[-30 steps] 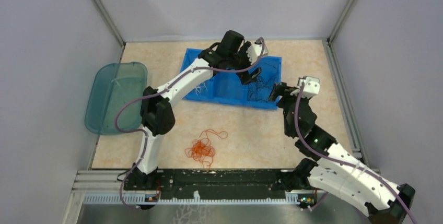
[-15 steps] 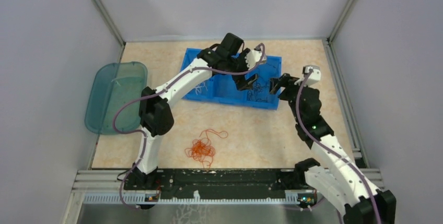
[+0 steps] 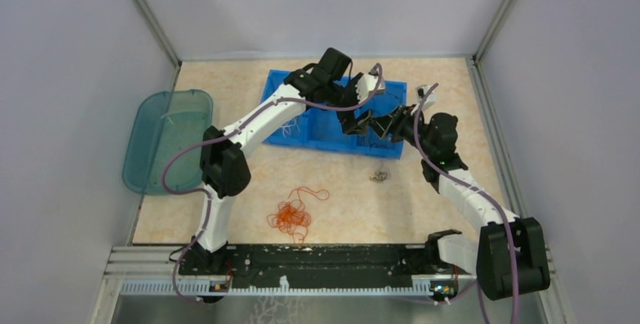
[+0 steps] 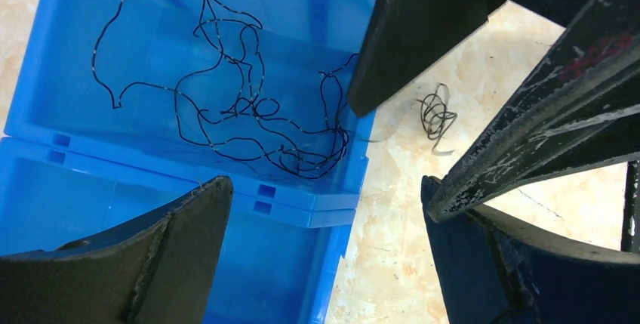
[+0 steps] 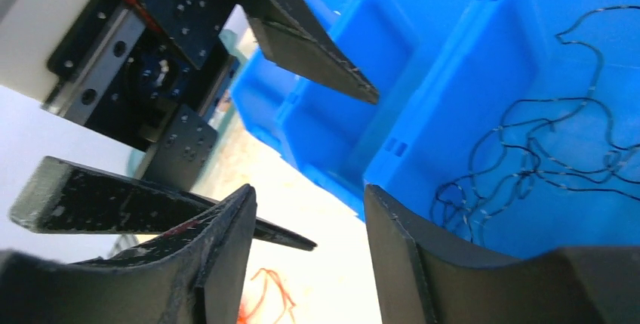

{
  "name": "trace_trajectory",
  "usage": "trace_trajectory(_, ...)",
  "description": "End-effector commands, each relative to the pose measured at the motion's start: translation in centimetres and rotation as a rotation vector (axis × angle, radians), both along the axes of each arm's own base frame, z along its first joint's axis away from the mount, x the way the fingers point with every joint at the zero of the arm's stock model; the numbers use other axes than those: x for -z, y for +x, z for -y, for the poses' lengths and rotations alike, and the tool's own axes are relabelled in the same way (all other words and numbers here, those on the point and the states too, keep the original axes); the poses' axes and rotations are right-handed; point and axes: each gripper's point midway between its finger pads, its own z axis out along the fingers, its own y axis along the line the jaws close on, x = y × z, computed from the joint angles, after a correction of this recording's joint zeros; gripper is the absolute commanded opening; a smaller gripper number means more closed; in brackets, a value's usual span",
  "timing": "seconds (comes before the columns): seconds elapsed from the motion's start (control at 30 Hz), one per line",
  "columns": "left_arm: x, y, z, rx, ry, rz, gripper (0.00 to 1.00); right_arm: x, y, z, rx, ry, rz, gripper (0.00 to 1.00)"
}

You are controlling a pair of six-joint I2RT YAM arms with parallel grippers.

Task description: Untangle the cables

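Note:
Black cables [image 4: 234,105] lie tangled in the right compartment of the blue bin [image 3: 321,137]; they also show in the right wrist view [image 5: 543,150]. A small black clump [image 3: 380,177] lies on the table in front of the bin, also in the left wrist view [image 4: 436,112]. A red-orange tangle [image 3: 290,214] lies on the table nearer the arms. White strands [image 3: 290,124] lie in the bin's left compartment. My left gripper [image 3: 361,120] hangs open and empty over the bin's right end. My right gripper [image 3: 386,124] is open and empty, close beside it, fingers almost meeting.
A teal tray [image 3: 166,139] sits at the table's left edge. Grey walls and metal frame posts close in the left, back and right sides. A bin divider is right under my left fingers.
My right arm has swung down and left until its gripper is next to my left gripper at the bin's right end. A small black clump now lies on the table in front of the bin.

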Motion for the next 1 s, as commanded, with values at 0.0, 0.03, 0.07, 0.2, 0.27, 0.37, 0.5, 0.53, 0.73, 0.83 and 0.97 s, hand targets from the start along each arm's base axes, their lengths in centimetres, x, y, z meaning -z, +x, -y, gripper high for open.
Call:
trace_trajectory(0.0, -2.8, -0.3, 0.7, 0.037, -0.059, 0.042, 1.0, -3.5, -0.3, -1.1, -0.076, 0.06, 0.12, 0.51)
trace_trajectory(0.03, -2.9, -0.2, 0.7, 0.037, -0.061, 0.045, 1.0, -3.3, -0.2, -1.0, -0.071, 0.057, 0.114, 0.49)
trace_trajectory(0.07, -3.1, -0.1, 0.8, 0.036, -0.065, 0.052, 1.0, -3.0, -0.1, -0.8, -0.058, 0.048, 0.106, 0.48)
trace_trajectory(0.2, -3.8, 0.7, 0.4, 0.004, -0.06, 0.079, 1.0, -2.1, 1.9, 2.5, 0.167, -0.052, 0.063, 0.51)
trace_trajectory(0.27, -4.7, 1.5, -0.3, -0.029, -0.065, 0.084, 1.0, -3.1, 1.5, 3.6, 0.218, -0.085, 0.098, 0.52)
trace_trajectory(0.37, -6.3, 3.0, -2.6, -0.093, -0.073, 0.092, 1.0, -2.9, 0.4, 4.4, 0.254, -0.165, 0.065, 0.55)
trace_trajectory(0.5, -7.8, 4.4, -7.3, -0.184, -0.065, 0.077, 1.0, -0.1, -3.3, 4.2, 0.256, -0.301, -0.011, 0.59)
trace_trajectory(0.53, -8.3, 4.6, -8.4, -0.208, -0.066, 0.069, 1.0, 0.9, -4.1, 4.1, 0.253, -0.326, -0.048, 0.59)
trace_trajectory(0.73, -9.8, 3.1, -15.1, -0.271, -0.029, 0.098, 1.0, 7.4, -7.4, 5.0, 0.318, -0.386, -0.285, 0.58)
trace_trajectory(0.83, -9.7, 1.2, -17.6, -0.267, -0.005, 0.149, 1.0, 10.0, -7.2, 4.5, 0.335, -0.338, -0.356, 0.57)
trace_trajectory(0.97, -9.8, -0.8, -19.8, -0.273, 0.008, 0.194, 1.0, 13.8, -7.0, 4.8, 0.359, -0.402, -0.468, 0.57)
